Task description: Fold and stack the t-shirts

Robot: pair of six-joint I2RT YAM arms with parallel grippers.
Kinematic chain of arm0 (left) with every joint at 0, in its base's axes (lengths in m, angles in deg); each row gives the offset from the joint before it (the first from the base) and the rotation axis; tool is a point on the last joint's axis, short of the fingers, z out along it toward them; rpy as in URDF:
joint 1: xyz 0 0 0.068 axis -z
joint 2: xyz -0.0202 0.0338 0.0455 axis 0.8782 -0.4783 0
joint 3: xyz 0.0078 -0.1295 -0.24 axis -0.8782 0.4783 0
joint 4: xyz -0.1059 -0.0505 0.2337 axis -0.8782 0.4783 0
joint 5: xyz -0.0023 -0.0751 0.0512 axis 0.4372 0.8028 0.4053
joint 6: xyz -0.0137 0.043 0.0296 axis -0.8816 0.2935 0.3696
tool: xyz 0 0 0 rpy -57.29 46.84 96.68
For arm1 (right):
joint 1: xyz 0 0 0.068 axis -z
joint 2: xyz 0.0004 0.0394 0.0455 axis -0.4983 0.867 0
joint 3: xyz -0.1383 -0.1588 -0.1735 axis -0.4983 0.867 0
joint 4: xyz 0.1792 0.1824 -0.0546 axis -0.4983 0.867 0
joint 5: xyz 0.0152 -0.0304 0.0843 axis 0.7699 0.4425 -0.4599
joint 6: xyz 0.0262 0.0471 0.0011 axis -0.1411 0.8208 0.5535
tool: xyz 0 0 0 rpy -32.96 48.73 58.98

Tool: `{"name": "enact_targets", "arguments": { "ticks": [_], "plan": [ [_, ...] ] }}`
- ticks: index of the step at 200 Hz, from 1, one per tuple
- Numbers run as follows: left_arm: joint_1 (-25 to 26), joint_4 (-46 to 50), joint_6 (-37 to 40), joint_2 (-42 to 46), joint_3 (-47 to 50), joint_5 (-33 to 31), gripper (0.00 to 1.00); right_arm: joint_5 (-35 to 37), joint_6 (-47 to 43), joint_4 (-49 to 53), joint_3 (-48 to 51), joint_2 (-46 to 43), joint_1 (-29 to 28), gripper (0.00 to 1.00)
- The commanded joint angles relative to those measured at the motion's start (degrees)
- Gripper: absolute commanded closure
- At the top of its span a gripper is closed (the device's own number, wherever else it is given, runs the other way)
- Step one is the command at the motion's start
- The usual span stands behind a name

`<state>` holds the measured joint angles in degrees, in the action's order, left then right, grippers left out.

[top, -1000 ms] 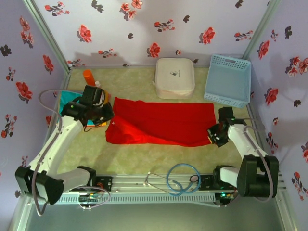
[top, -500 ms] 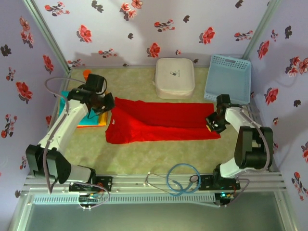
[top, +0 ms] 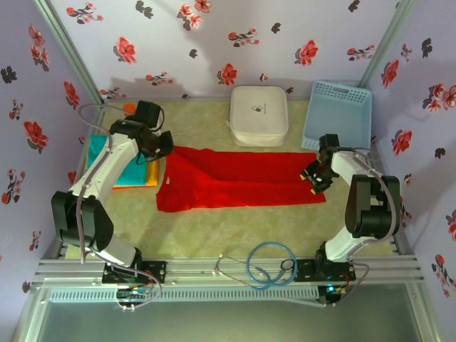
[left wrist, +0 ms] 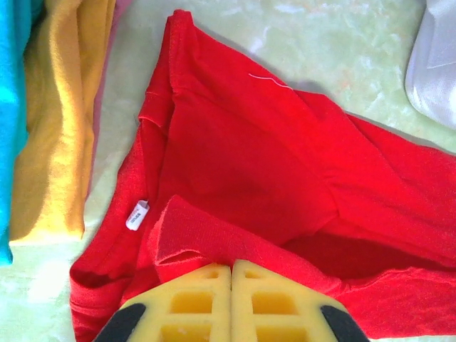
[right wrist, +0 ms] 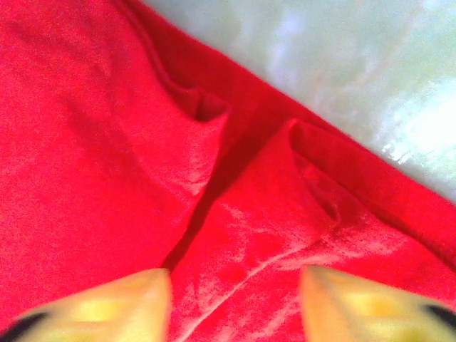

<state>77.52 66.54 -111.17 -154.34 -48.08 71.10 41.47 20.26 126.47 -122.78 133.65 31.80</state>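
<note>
The fold of the red t-shirt is under way: the shirt is lying across the middle of the bench as a long band running left to right, with one long edge doubled over the body. In the left wrist view the left end effector is showing its yellow pads pressed together at the shirt's collar end, and a raised ridge of red cloth is sitting below the tips, but it is hovering well above that fold, holding nothing. The right end effector is hanging with its fingers spread over the shirt's right end, gripping nothing.

The next move is likely calling for both ends to be carried across together, keeping the band taut so it does not bunch.

The left arm is reaching far along the left side, its wrist turned rightward over the collar. The right arm is reaching far and slightly left from its base. The teal shirt and yellow shirt are lying folded just left of the red one.
</note>
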Motion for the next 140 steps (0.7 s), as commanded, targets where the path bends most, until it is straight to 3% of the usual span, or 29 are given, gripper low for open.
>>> {"name": "enact_targets", "arguments": {
  "ticks": [1, 53, 140],
  "plan": [
    [-0.61, -0.73, 2.50, -1.33, -2.73, -0.95, 1.00, -0.28, -1.02, 0.56, -1.40, -2.41, 0.37, 0.29],
    [-0.79, -0.73, 2.57, -5.12, -5.21, -0.99, 1.00, -0.96, -3.92, 1.12, -1.60, -8.03, 0.29, 0.06],
    [-0.76, 0.96, 2.05, -19.04, -16.69, -0.81, 1.00, -1.01, -6.65, 1.53, 3.50, -15.99, 0.28, 0.01]
  ]
}}
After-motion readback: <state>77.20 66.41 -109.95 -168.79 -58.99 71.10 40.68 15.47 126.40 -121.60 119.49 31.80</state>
